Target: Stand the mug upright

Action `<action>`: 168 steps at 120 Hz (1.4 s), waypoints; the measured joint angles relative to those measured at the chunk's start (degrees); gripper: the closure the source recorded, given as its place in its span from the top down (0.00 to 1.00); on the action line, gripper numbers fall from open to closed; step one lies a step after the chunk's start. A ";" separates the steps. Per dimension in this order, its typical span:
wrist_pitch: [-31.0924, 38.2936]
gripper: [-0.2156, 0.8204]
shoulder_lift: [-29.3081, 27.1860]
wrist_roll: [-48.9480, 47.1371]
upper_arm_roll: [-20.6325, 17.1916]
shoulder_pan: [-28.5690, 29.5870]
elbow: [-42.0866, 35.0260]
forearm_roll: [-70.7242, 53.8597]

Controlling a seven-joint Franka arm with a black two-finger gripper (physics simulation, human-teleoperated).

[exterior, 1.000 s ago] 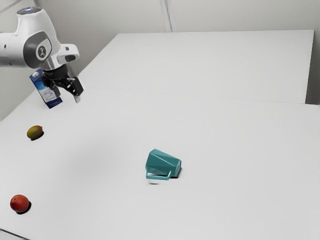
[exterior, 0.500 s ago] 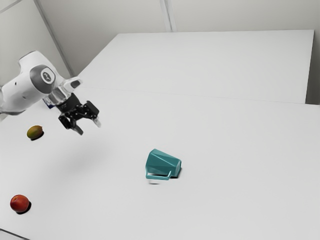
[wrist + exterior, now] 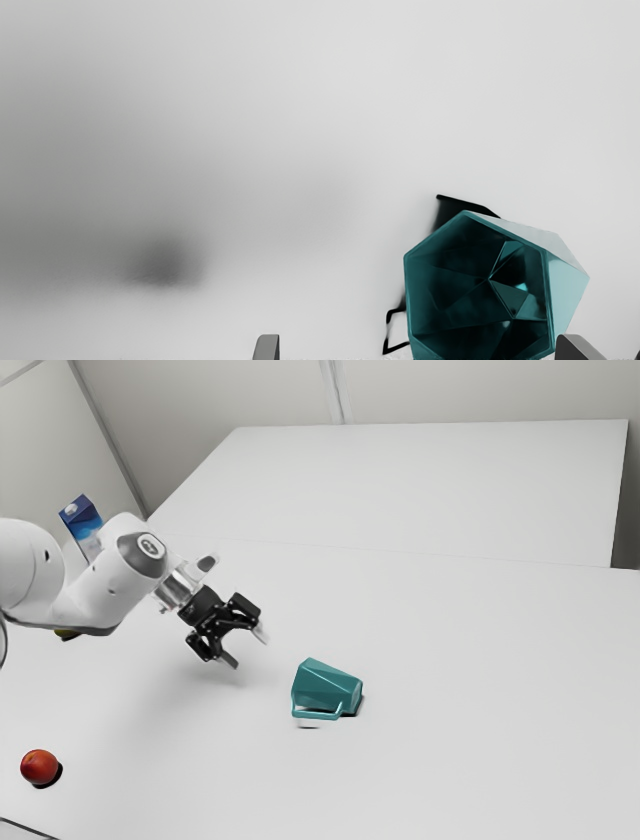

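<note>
"Exterior view: teal faceted mug (image 3: 327, 687)?"

"One, lying on its side on the worktop (image 3: 450, 630), four o'clock from the jaws."

"Jaws?"

"Parted, empty."

"Completion?"

"Upright pose: unmet. Outstanding, by my reckoning: grasp, righting, release."

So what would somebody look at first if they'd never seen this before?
Probably the teal mug, lying on its side on the white table, with its mouth facing the gripper. Next, the big white robot arm reaching in from the exterior view's left, its black gripper open. Then maybe the round red fruit at the exterior view's lower left.
</note>
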State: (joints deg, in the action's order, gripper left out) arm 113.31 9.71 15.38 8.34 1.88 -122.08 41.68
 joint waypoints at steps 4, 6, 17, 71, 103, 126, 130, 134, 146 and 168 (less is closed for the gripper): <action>0.15 0.79 -0.15 0.14 -0.03 -0.21 -0.83 0.60; 0.22 0.79 -0.21 0.21 -0.04 -0.44 -1.13 0.93; 0.62 0.79 -0.11 0.71 0.00 -2.15 -2.00 2.97; 1.68 0.79 2.06 4.47 0.01 -6.22 -2.32 13.19; 1.96 0.79 3.13 6.46 0.01 -8.66 -2.20 18.24; 2.84 0.79 3.78 7.60 0.01 -10.26 -1.97 20.56; 2.94 0.76 3.80 7.79 0.01 -10.39 -1.96 20.89; 3.02 0.71 3.82 7.96 0.01 -10.46 -1.99 21.15; 3.23 0.50 3.73 8.44 0.01 -10.56 -2.09 21.65; 3.56 0.20 3.52 9.18 0.01 -10.58 -2.27 22.05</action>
State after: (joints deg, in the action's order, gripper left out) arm 116.87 13.23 24.55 8.35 -8.70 -124.35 63.74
